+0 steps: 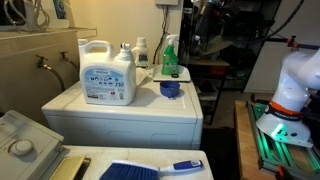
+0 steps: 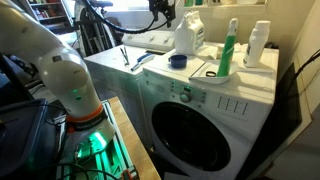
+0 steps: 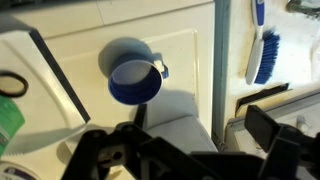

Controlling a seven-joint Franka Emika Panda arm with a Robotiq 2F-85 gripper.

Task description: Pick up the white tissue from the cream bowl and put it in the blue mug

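The blue mug [image 3: 135, 80] stands upright on the white washer top, and its inside looks empty in the wrist view. It also shows in both exterior views [image 1: 170, 89] [image 2: 178, 61], next to the white detergent jug [image 1: 107, 72]. My gripper [image 3: 195, 135] hangs high above the washer [image 2: 163, 14], with the mug ahead of its jaws. The jaws are spread wide with nothing between them. The cream bowl is only partly in view.
A green spray bottle [image 1: 170, 56] and a white bottle [image 1: 141, 50] stand behind the mug. A blue-handled brush [image 3: 264, 55] lies on the neighbouring machine [image 1: 150, 170]. A gap runs between the two machines [image 3: 216, 70]. The robot base [image 2: 85, 120] stands beside the washer.
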